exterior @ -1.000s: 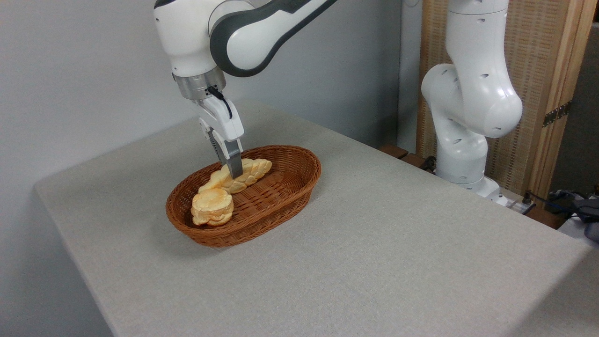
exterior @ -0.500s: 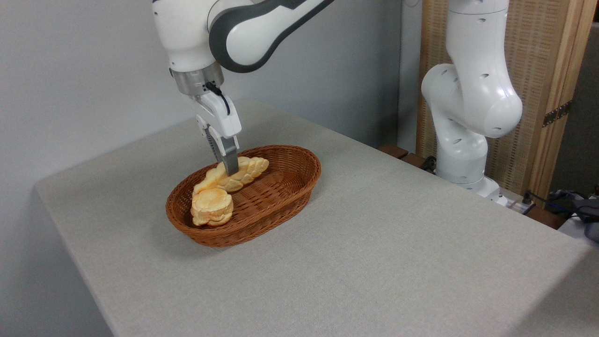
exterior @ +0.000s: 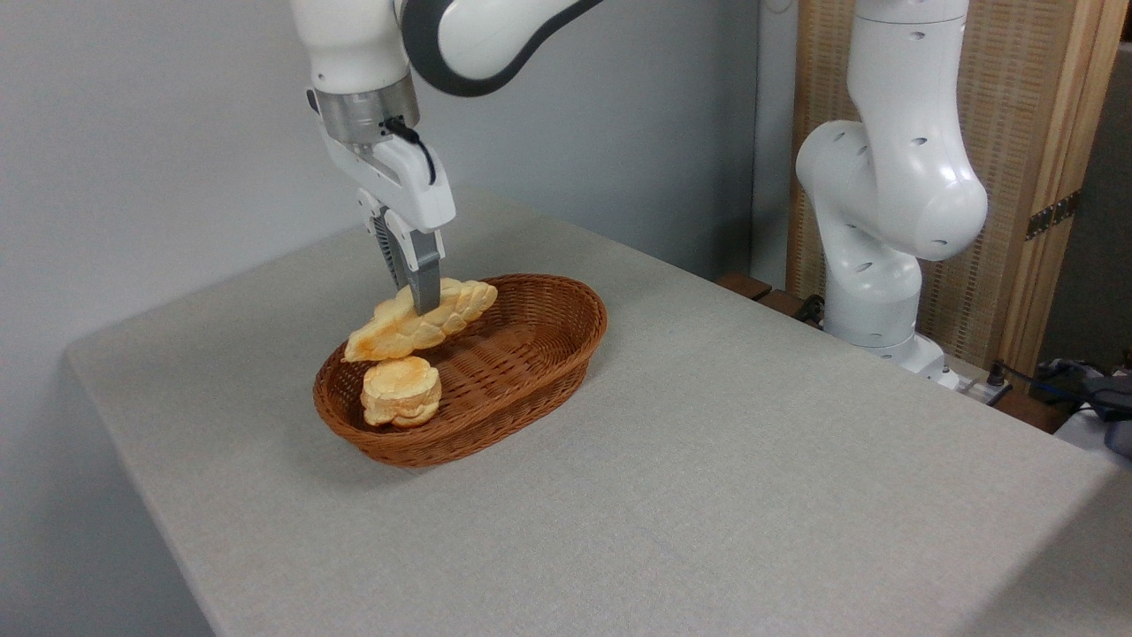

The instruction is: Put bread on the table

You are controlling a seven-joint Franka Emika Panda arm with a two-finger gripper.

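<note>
The bread (exterior: 398, 326), a long braided golden-yellow loaf, hangs tilted above the left half of the brown wicker basket (exterior: 531, 354), its left end lower. My gripper (exterior: 423, 303) is shut on the loaf near its middle, fingers pointing down from above. The loaf is clear of the basket floor. The grey-beige table (exterior: 707, 460) spreads around the basket on all sides.
A small round stacked bun (exterior: 401, 391) lies in the basket's near-left end, just under the hanging loaf. The arm's white base (exterior: 884, 221) stands off the table's far right edge. A wooden screen (exterior: 1026, 133) is behind it.
The gripper has risen and shifted slightly left with the loaf in it. The loaf has come up off the basket floor and now hangs above the bun.
</note>
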